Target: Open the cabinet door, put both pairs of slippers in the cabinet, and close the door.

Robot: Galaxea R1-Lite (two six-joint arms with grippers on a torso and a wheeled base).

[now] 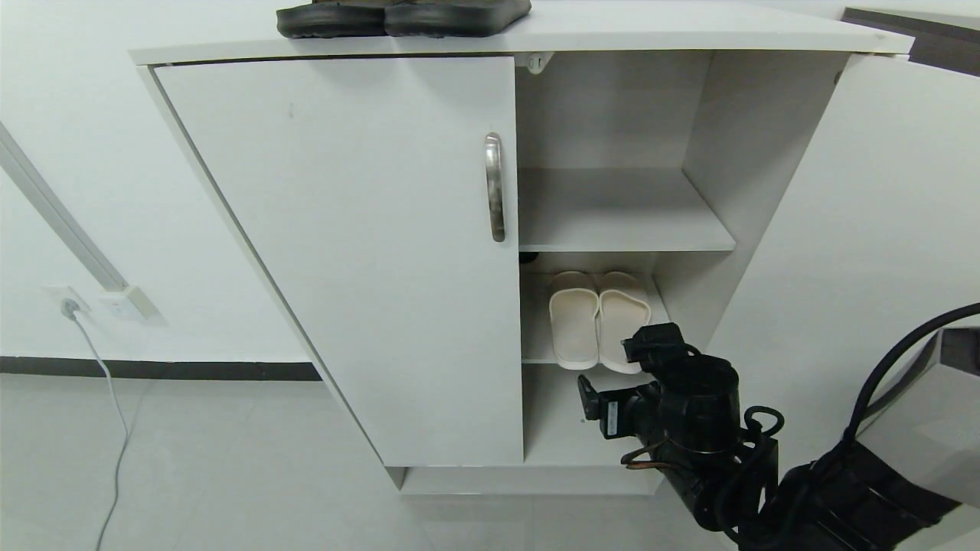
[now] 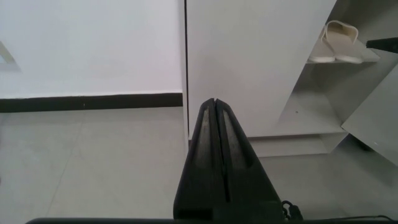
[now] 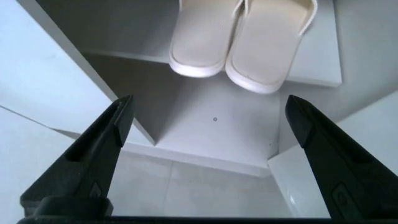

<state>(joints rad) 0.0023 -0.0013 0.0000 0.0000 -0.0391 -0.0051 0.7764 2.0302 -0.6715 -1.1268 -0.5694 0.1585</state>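
Observation:
A white pair of slippers [image 1: 597,321] lies side by side on the middle shelf of the white cabinet [image 1: 536,34], whose right door [image 1: 865,229] stands open. A black pair of slippers [image 1: 402,17] rests on the cabinet top. My right gripper [image 1: 647,344] hovers just in front of the white pair, below shelf level. In the right wrist view it [image 3: 209,106] is open and holds nothing, with the white slippers [image 3: 239,37] beyond its fingertips. My left gripper [image 2: 214,109] is shut and empty, held low over the floor and facing the cabinet's closed left door [image 2: 249,62].
The left door [image 1: 344,252] is closed, with a metal handle [image 1: 494,187] at its inner edge. The upper shelf [image 1: 612,214] and bottom compartment [image 1: 566,428] are bare. A wall socket with a cable [image 1: 69,306] sits to the left, above open tiled floor.

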